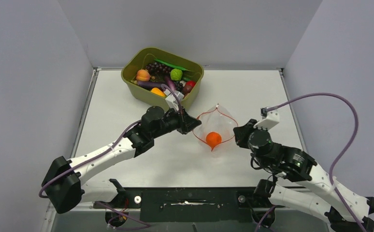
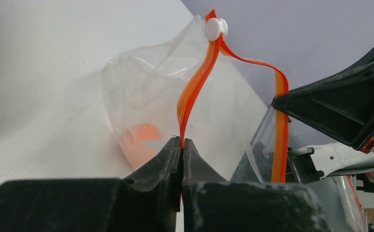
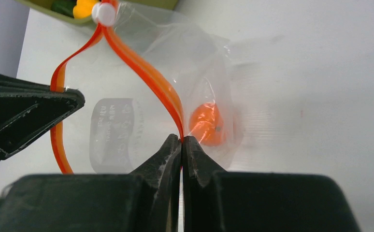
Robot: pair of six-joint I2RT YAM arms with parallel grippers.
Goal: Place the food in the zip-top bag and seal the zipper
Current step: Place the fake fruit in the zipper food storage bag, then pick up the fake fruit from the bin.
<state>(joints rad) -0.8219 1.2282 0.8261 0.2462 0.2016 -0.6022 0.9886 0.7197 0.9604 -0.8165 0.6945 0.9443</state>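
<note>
The clear zip-top bag (image 1: 219, 123) hangs over the middle of the table with its mouth held wide. One round orange fruit (image 1: 213, 139) rests inside it, also seen through the plastic as an orange fruit (image 3: 207, 123). The red-orange zipper (image 2: 194, 92) runs up to a white slider (image 2: 215, 28). My left gripper (image 1: 195, 124) is shut on the zipper strip at the bag's left side, the strip pinched between its fingertips (image 2: 173, 150). My right gripper (image 1: 237, 133) is shut on the opposite zipper strip (image 3: 149, 77). More food (image 1: 163, 77) fills the tub.
An olive-green tub (image 1: 132, 82) stands at the back of the table, just behind the left gripper. Grey walls close in on three sides. The white slider (image 3: 104, 13) sits at the far end of the bag's mouth, near the tub.
</note>
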